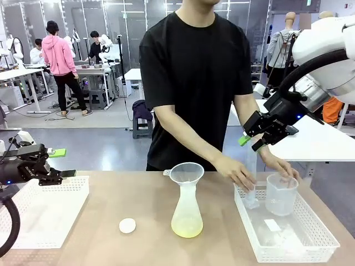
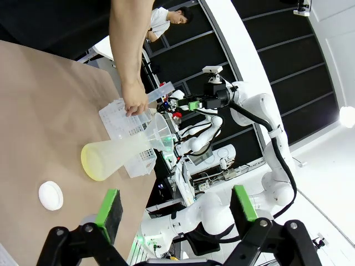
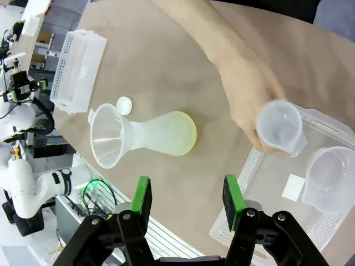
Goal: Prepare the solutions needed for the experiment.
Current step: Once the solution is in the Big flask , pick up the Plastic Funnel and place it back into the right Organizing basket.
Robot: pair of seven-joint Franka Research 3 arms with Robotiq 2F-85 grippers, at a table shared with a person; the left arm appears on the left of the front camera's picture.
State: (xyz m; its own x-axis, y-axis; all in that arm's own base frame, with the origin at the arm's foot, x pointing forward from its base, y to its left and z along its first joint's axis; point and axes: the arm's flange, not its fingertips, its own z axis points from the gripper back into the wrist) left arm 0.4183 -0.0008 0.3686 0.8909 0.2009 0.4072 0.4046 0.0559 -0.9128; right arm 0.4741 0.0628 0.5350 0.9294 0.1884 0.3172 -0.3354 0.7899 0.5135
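Note:
The solutions (image 1: 187, 228) are a shallow pale yellow layer in the bottom of a translucent conical flask (image 1: 187, 208) at the table's middle, with a clear funnel (image 1: 187, 173) in its neck. The liquid (image 3: 186, 138) also shows below my right gripper (image 3: 187, 205), which is open and empty. In the front view that gripper (image 1: 252, 141) hangs close to the person's forearm. My left gripper (image 1: 55, 160) is open and empty over the left tray's far edge. From the left wrist, the flask (image 2: 119, 158) and its liquid (image 2: 91, 166) lie beyond my open left gripper (image 2: 176, 208).
A small white disc (image 1: 127, 225) lies left of the flask. A white perforated tray (image 1: 44, 216) sits at the left and another (image 1: 319, 235) at the right. The person's hands are in the right tray, one on a tall clear cylinder (image 3: 280, 127), the other on a clear beaker (image 1: 281, 194).

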